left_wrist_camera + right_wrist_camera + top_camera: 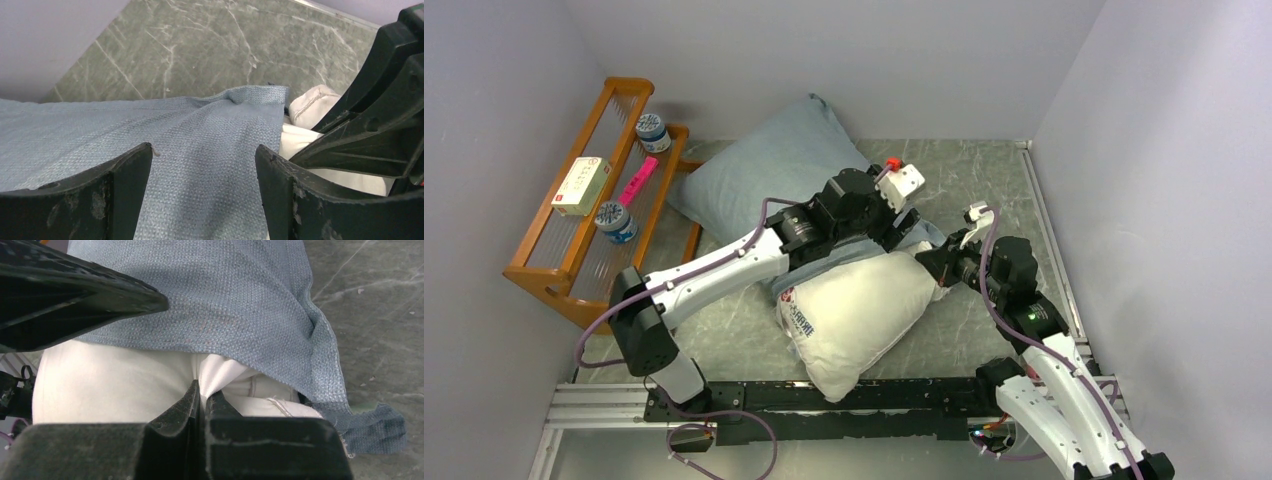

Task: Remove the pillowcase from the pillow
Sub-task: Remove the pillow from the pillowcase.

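Shelving (574, 270) of orange wood stands at the far left, carrying two jars (614, 220), a box (582, 186) and a pink item (637, 182). Right of it the pillowcase (764, 175) lies with its plain grey-blue face up, bulging toward the back wall with its far corner raised, and its open hem runs across the middle of the table (994, 190). The left gripper (204, 150) hovers at that hem. Its jaws stand wide apart with the blue cloth spread beneath and between them, and nothing is pinched. The pillow (854, 310) juts out from under the hem toward the near edge. Its white lower part is bare, dark lettering shows along its left side, and its near corner reaches the rail (754, 395) where the arms are bolted. At the pillow's right corner, just beside the hem, the right gripper (204, 392) has its jaws pressed together on a small fold of the white fabric. The blue hem drapes over the pillow just behind that fold, and a loose corner of it lies on the table to the right.
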Motion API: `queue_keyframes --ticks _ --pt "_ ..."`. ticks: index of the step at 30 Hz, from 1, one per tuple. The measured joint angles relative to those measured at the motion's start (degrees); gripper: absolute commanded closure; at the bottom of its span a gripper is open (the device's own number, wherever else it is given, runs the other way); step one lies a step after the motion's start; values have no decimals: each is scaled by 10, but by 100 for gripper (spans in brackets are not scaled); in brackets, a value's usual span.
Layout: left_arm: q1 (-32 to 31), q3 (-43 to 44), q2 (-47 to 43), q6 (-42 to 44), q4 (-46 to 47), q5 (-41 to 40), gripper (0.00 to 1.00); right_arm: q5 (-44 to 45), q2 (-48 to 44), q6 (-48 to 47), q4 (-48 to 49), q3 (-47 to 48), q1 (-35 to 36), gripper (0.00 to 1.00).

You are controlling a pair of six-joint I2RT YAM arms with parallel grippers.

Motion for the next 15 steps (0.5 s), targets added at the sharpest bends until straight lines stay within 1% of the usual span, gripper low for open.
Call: queue_keyframes --ticks 7,11,15 --pt "19 46 43 14 -56 93 22 -1 -5 -5 -7 1 0 100" --pt "19 76 69 25 -83 134 25 -5 -6 -5 -8 1 0 100" --pt "19 82 83 29 -96 152 30 -8 -6 -8 -11 3 0 100"
